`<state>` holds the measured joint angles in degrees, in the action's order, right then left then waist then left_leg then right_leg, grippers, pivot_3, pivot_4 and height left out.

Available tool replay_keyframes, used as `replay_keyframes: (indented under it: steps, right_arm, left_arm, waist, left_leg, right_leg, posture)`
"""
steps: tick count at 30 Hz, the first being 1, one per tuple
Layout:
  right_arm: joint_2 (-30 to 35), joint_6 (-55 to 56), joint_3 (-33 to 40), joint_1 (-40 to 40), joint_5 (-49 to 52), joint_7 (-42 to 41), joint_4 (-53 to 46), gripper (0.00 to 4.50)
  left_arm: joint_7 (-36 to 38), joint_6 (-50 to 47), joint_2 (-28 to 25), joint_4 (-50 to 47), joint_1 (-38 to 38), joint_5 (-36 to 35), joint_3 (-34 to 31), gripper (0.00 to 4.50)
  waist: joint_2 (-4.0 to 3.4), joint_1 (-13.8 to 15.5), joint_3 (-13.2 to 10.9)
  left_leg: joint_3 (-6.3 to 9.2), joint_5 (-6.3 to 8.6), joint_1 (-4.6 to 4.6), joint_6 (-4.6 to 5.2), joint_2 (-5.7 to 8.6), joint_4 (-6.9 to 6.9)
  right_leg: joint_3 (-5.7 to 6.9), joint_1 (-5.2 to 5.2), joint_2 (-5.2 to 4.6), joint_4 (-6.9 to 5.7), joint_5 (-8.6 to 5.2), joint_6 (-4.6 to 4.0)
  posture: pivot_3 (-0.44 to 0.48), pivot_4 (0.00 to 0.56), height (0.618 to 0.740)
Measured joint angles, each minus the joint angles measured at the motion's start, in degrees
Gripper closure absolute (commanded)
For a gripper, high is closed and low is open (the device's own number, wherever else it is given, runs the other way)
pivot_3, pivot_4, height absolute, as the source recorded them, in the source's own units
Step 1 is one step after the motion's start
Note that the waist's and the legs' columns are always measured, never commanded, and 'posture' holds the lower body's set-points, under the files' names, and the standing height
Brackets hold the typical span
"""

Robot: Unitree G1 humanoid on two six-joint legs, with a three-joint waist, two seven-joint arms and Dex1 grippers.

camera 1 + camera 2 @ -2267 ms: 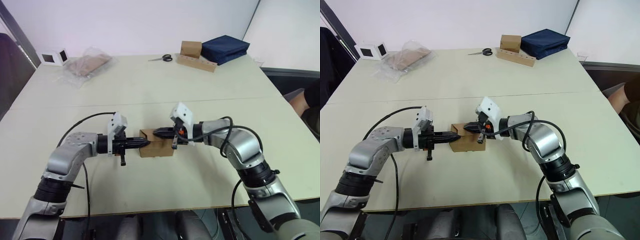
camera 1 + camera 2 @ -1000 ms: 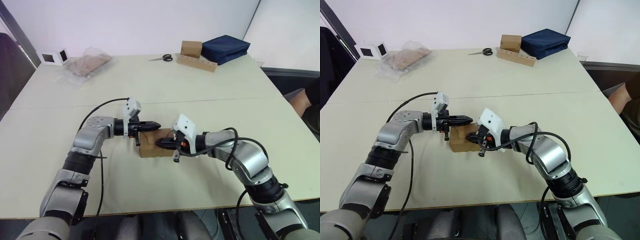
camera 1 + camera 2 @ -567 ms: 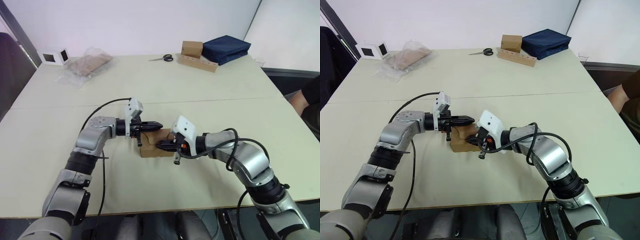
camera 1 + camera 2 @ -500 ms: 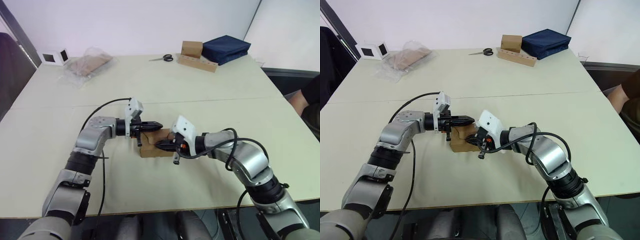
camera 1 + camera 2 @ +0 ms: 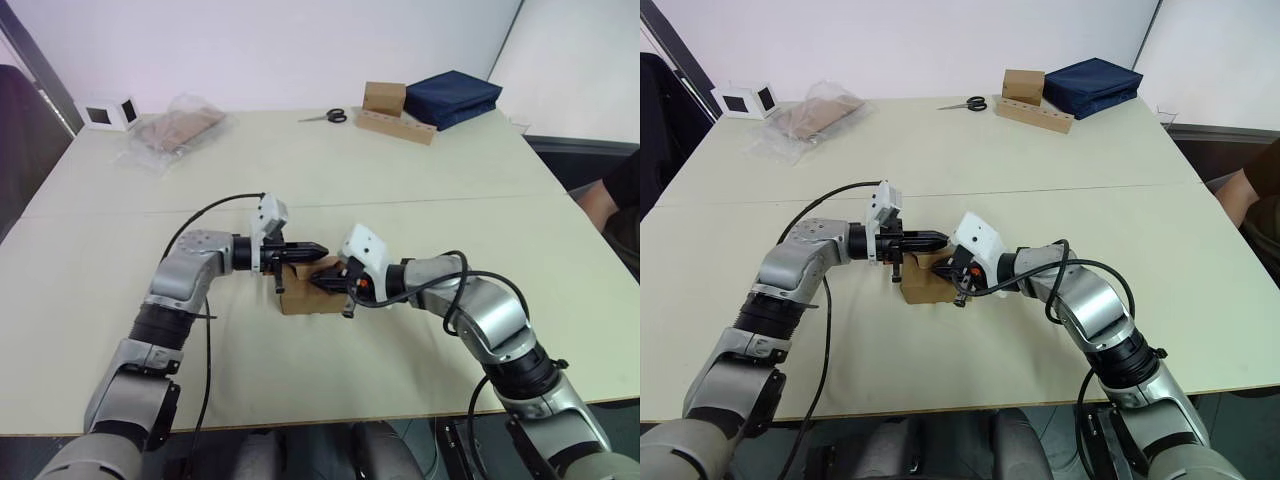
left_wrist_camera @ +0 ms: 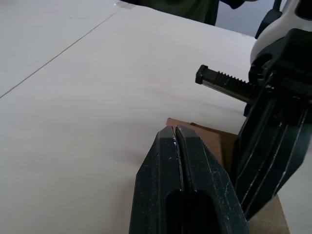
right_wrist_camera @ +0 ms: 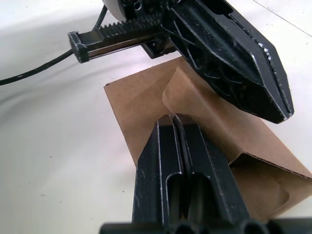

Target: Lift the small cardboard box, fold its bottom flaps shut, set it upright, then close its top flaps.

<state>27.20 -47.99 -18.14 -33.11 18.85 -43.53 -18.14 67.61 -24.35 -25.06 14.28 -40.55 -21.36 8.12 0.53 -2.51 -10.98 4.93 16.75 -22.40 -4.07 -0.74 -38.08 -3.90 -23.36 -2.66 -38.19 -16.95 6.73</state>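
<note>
The small cardboard box (image 5: 303, 293) stands on the table between my two arms, its top flaps partly raised. My left gripper (image 5: 319, 248) is shut and reaches in from the left, its tips just over the box's far top edge. My right gripper (image 5: 314, 283) is shut too and comes in from the right, its tips against the top at the box's right side. In the right wrist view my shut fingers (image 7: 171, 119) lie on a curled flap of the box (image 7: 136, 105), with the left gripper (image 7: 280, 109) just beyond. In the left wrist view my own fingers (image 6: 168, 161) are closed above the box (image 6: 217, 144).
At the table's far right are another small brown box (image 5: 383, 97), a navy bag (image 5: 451, 97), a long cardboard strip (image 5: 394, 126) and scissors (image 5: 322, 117). A plastic bag (image 5: 172, 128) and a small white box (image 5: 108, 113) lie far left. A person's arm (image 5: 608, 198) shows at the right edge.
My left gripper swung from the box's left side to over its far top edge. My right gripper just shifted a little at the box's right side.
</note>
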Motion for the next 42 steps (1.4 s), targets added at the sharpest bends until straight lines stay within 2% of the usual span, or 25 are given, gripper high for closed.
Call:
replay_keyframes:
  steps: [11, 42]
  right_arm:
    - [0.03, 0.31, 0.00, 0.02, -0.06, 0.03, 0.36, 4.50]
    - [-0.28, 1.95, -0.10, -0.45, -0.60, -0.05, 2.09, 4.50]
  left_arm:
    - [0.85, -2.35, -3.33, -4.95, 2.30, -1.76, -1.10, 4.49]
    - [-0.02, -1.08, -2.86, -3.05, 1.71, -1.70, -1.06, 4.49]
  waist:
    - [0.00, 0.04, 0.00]
    - [0.00, 0.00, 0.00]
  left_leg:
    - [0.01, 0.00, 0.00, 0.00, 0.00, 0.00]
    - [0.01, 0.00, 0.00, 0.00, 0.00, 0.00]
  right_leg:
    - [0.00, 0.00, 0.00, 0.00, 0.00, 0.00]
    - [0.00, 0.00, 0.00, 0.00, 0.00, 0.00]
  posture:
    - [0.000, 0.150, 0.740]
    - [0.000, 0.150, 0.740]
